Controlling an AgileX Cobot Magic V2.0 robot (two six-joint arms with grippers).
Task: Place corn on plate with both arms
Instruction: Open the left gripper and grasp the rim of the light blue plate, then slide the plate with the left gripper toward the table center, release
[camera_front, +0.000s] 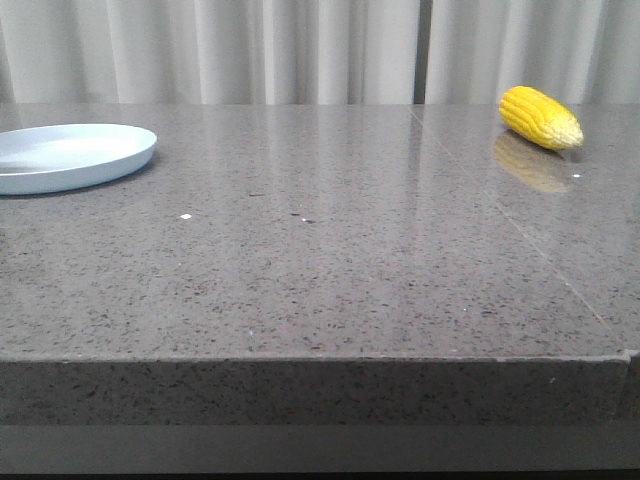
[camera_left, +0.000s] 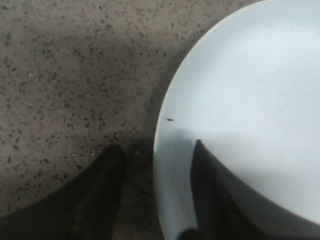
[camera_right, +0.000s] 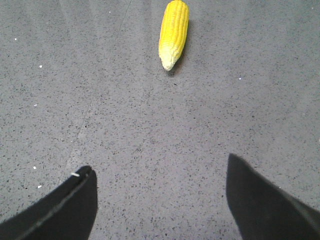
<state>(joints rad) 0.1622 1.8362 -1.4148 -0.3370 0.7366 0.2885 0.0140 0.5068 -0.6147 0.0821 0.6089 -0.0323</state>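
The yellow corn (camera_front: 541, 117) lies on the grey stone table at the far right; in the right wrist view the corn (camera_right: 173, 32) points its pale tip toward my right gripper (camera_right: 160, 167), which is open, empty and well short of it. The pale blue-white plate (camera_front: 70, 155) sits at the far left. In the left wrist view my left gripper (camera_left: 157, 150) is half open and closing and straddles the plate's rim (camera_left: 167, 165), one finger over the plate, the other over the table. Neither gripper shows in the front view.
The speckled grey table (camera_front: 320, 260) has a front edge close to the camera, with a chipped corner (camera_front: 628, 355) at the right. A pale curtain hangs behind the table. A seam line runs across the table's right part.
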